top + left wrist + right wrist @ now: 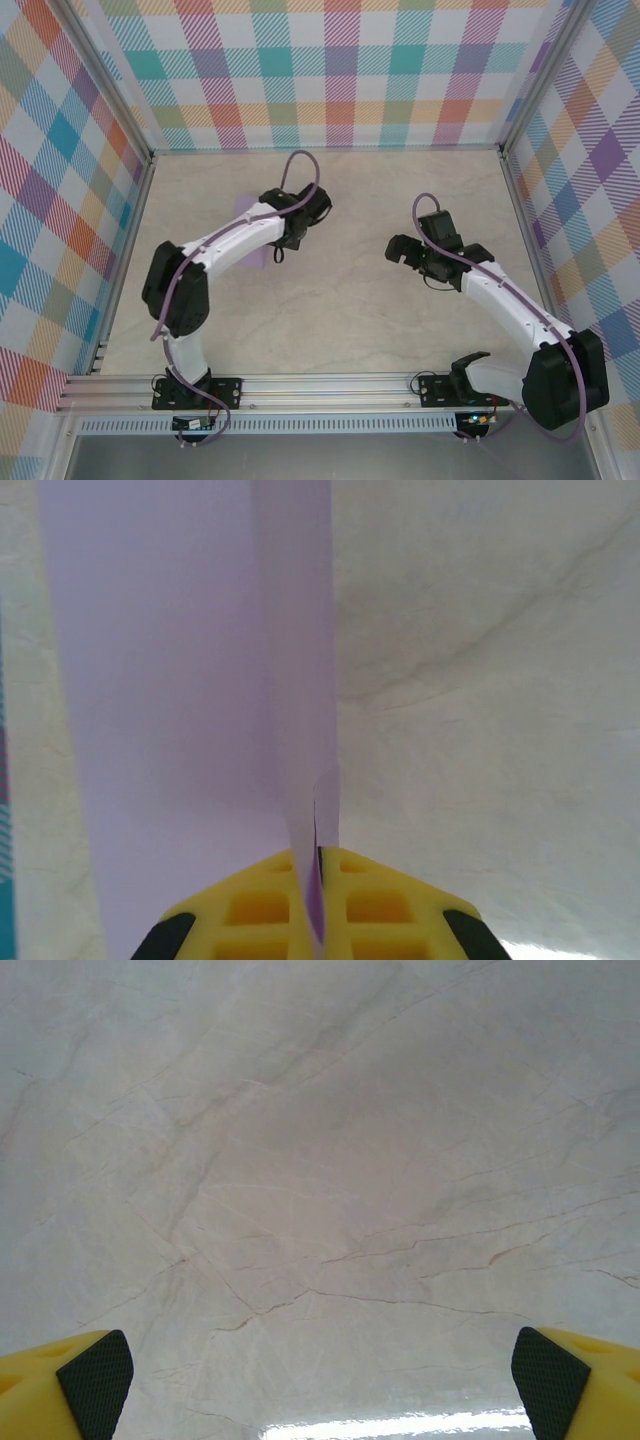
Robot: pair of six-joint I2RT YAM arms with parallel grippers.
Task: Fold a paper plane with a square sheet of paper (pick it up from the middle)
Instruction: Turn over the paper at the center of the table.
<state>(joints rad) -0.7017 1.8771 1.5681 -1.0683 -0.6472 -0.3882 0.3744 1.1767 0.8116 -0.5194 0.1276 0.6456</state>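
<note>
You have the left end effector (318, 912) clamped on the square sheet of paper (170, 680); in the left wrist view its yellow fingers (250, 910) are pressed together with a raised ridge of the lavender sheet pinched between them, and the rest of the sheet spreads away from the fingers over the counter (500, 680), mostly to the left of the ridge; a long crease runs up the sheet from the pinch. From the top external camera the left end effector (280, 245) sits in the left half of the counter (340, 310), toward the far side, and the arm covers most of the paper; you can see lavender corners of the sheet (243, 212) poking out on either side of the forearm. Your right end effector (398, 252) is in the right half of the counter, well apart from the paper, its tips pointing toward the left arm; in the right wrist view the right end effector (320, 1390) is spread wide with nothing between, its black textured pads (95, 1380) at the two lower corners and bare marble-patterned counter (320, 1160) beneath. A purple cable (300, 160) loops above the left wrist; checked walls (340, 70) enclose the counter on three sides.
</note>
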